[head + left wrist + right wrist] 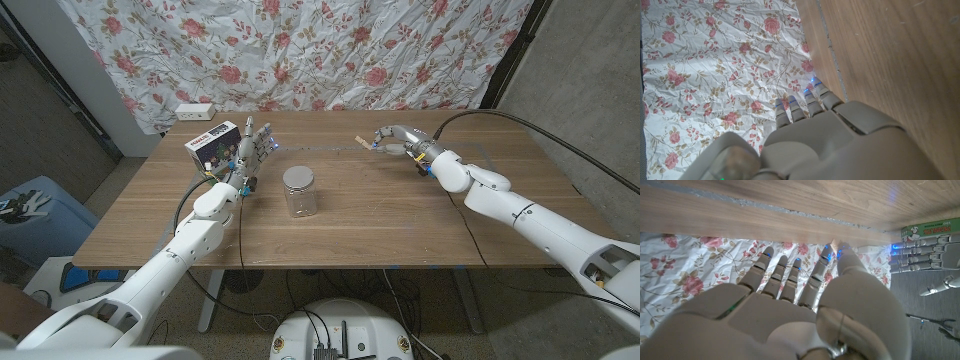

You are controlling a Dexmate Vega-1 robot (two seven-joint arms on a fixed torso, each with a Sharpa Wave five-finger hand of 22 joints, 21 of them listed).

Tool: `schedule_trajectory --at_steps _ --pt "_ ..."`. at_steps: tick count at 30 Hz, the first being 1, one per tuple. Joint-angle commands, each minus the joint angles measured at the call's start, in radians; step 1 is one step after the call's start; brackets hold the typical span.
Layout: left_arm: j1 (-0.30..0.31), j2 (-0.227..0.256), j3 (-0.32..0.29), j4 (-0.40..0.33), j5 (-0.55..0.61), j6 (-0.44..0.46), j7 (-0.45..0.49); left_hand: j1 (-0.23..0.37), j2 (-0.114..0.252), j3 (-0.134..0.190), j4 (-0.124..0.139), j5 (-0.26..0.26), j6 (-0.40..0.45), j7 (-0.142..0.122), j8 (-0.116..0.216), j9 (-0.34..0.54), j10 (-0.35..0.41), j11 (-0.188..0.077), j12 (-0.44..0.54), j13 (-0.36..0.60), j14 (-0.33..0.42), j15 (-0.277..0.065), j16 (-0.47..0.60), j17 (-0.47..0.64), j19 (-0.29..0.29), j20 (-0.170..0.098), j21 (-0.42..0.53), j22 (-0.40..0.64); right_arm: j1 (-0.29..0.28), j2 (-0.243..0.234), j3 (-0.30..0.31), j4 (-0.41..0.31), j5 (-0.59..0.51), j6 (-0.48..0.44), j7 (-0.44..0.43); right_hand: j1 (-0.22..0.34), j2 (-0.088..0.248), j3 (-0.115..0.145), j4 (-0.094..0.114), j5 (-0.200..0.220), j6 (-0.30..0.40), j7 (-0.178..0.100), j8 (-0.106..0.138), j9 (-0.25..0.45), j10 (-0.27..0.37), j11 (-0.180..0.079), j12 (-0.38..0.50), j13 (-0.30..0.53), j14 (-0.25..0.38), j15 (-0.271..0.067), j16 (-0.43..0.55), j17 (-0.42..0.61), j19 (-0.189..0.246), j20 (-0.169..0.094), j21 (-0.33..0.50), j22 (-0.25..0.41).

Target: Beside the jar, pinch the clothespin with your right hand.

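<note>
Wooden table (400, 230), wide, with a floral cloth backdrop (300, 50) hung behind its far edge.

Your two arms come in from the near corners. Your left hand (250, 150) is held level near the table's far left, fingers spread and pointing level toward the cloth, nothing in it: released. In the left wrist view the back of that hand (840, 145) shows with straight fingers (812, 102) reaching toward the cloth and the table edge.

Your right hand (395, 140) is at the far middle-right of the table, well apart from the jar. Its thumb and a fingertip meet on the clothespin (364, 143), which sticks out from the fingertips toward the robot's left, well above the wood near the far edge. So the hand is grasping the clothespin in a pinch. In the right wrist view the hand (805, 310) shows its fingers (790, 277) loosely extended; the thumb tip presses a pale sliver at the fingertip, the clothespin (843, 245) mostly hidden.

Clear jar (299, 191) with a silver lid, upright, mid-table, between the two hands, nearer the left one.

Printed box (213, 141), just behind the left hand at the far left corner. A white power strip (194, 112) lies behind it at the table edge.
</note>
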State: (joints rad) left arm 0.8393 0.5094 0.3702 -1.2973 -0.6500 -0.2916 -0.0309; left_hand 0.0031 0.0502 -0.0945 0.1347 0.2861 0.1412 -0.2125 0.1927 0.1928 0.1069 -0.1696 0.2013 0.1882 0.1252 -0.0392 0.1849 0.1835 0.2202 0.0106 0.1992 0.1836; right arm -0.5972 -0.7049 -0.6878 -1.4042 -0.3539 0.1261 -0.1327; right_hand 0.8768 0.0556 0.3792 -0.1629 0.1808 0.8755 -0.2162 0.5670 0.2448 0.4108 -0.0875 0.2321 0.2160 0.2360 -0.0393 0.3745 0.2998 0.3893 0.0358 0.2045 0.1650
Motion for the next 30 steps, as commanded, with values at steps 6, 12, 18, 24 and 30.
schedule_trajectory --at_steps 6,12,18,24,30 --pt "0.0 0.0 0.0 -0.001 0.0 0.001 0.0 0.001 0.01 0.0 0.006 0.004 0.0 -0.009 0.006 0.005 0.002 -0.007 0.006 0.002 0.009 -0.008 0.005 0.004 0.007 0.0 0.007 0.002 -0.025 0.017 0.028 0.033 0.104 0.045 -0.015 0.017 0.009 -0.001 0.0 0.0 0.01 -0.003 0.001 -0.003 0.009 0.001 -0.004 0.003 0.006 -0.036 0.004 0.004 0.002 -0.001 -0.003 0.006" --pt "0.0 0.0 0.0 0.0 0.0 0.0 0.0 0.001 0.01 0.0 0.006 0.004 0.0 -0.009 0.006 0.005 0.002 -0.007 0.006 0.002 0.009 -0.008 0.005 0.004 0.007 -0.001 0.007 0.002 -0.031 0.024 0.035 0.041 0.126 0.049 -0.025 0.019 0.012 -0.001 0.0 0.001 0.01 -0.001 -0.001 -0.007 0.009 0.002 -0.005 0.004 0.006 -0.036 0.004 0.005 0.002 0.0 -0.004 0.006" --pt "0.0 -0.001 0.0 -0.001 0.001 0.0 0.002 0.001 0.01 0.0 0.006 0.004 0.0 -0.009 0.006 0.005 0.003 -0.008 0.006 0.002 0.009 -0.007 0.005 0.004 0.008 -0.001 0.008 0.002 -0.034 0.029 0.039 0.049 0.141 0.056 -0.03 0.02 0.013 -0.002 0.0 0.002 0.013 0.0 -0.001 -0.01 0.01 0.001 -0.005 0.004 0.005 -0.036 0.005 0.006 0.002 0.0 -0.004 0.006" --pt "0.0 0.0 0.0 -0.001 0.0 0.001 0.0 0.001 0.011 0.0 0.006 0.004 0.0 -0.009 0.006 0.005 0.003 -0.008 0.006 0.002 0.009 -0.007 0.005 0.004 0.006 0.0 0.007 0.002 -0.039 0.03 0.042 0.051 0.152 0.057 -0.034 0.021 0.015 -0.003 0.0 0.002 0.014 0.001 -0.002 -0.012 0.011 0.001 -0.005 0.004 0.006 -0.036 0.005 0.006 0.004 0.0 -0.004 0.006" --pt "0.0 0.0 0.0 -0.001 0.0 0.001 0.0 0.001 0.011 0.0 0.006 0.004 0.001 -0.009 0.006 0.005 0.003 -0.007 0.006 0.002 0.009 -0.007 0.005 0.004 0.006 0.0 0.007 0.002 -0.043 0.031 0.045 0.05 0.159 0.059 -0.04 0.023 0.016 -0.004 0.0 0.002 0.017 0.001 -0.002 -0.015 0.014 0.001 -0.004 0.004 0.008 -0.035 0.007 0.007 0.006 -0.001 -0.004 0.006"
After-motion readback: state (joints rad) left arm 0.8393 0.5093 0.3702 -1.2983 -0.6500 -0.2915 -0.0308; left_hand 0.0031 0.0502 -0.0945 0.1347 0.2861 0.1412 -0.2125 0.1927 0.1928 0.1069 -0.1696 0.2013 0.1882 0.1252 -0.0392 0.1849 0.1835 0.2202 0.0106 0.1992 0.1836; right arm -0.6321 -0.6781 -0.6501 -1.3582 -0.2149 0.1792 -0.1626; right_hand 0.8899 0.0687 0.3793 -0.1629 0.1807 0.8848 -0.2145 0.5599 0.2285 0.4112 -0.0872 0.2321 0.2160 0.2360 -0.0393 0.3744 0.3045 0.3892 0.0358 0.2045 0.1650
